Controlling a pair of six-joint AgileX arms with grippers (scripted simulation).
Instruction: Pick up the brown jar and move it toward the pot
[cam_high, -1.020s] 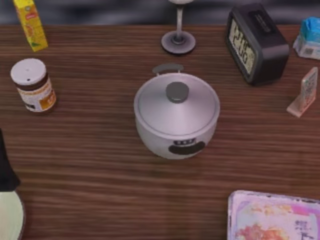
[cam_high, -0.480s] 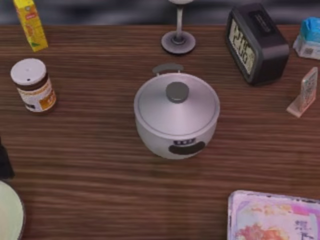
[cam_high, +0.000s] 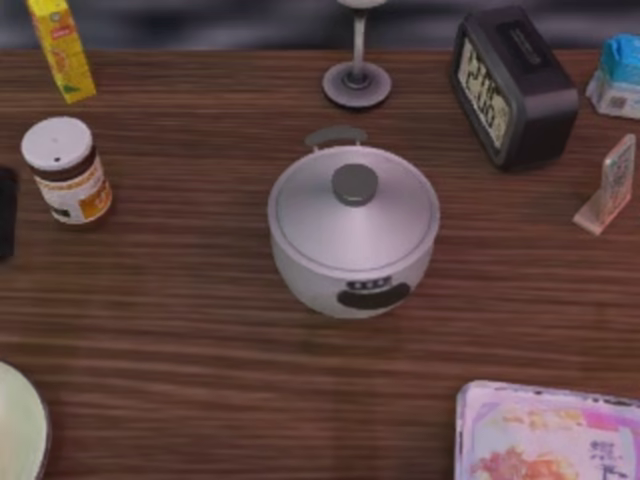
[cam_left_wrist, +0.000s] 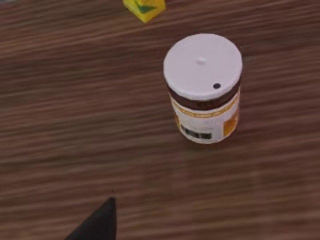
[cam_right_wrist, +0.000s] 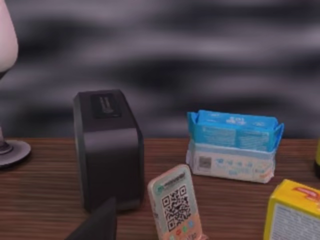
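Observation:
The brown jar (cam_high: 65, 170), with a white lid and a white-and-orange label, stands upright near the table's left edge. In the left wrist view the brown jar (cam_left_wrist: 203, 88) stands alone on the wood. My left gripper (cam_high: 4, 212) is a dark shape at the left edge, just left of the jar and apart from it. One of its dark fingers (cam_left_wrist: 97, 226) shows with nothing against it, and the gripper is open. The silver pot (cam_high: 353, 225) with its domed lid sits at the table's middle. My right arm is out of the top view, and one of its fingers (cam_right_wrist: 100, 224) shows, open.
A yellow carton (cam_high: 62, 48) stands behind the jar. A glass foot (cam_high: 356, 84), a black clock (cam_high: 512, 85), a blue pack (cam_high: 620, 75) and a QR card stand (cam_high: 608, 185) line the back and right. A printed tray (cam_high: 545, 435) lies at the front right.
My left gripper has travelled along the table's left edge toward the back, from well in front of the jar to level with it. The jar and pot have not moved.

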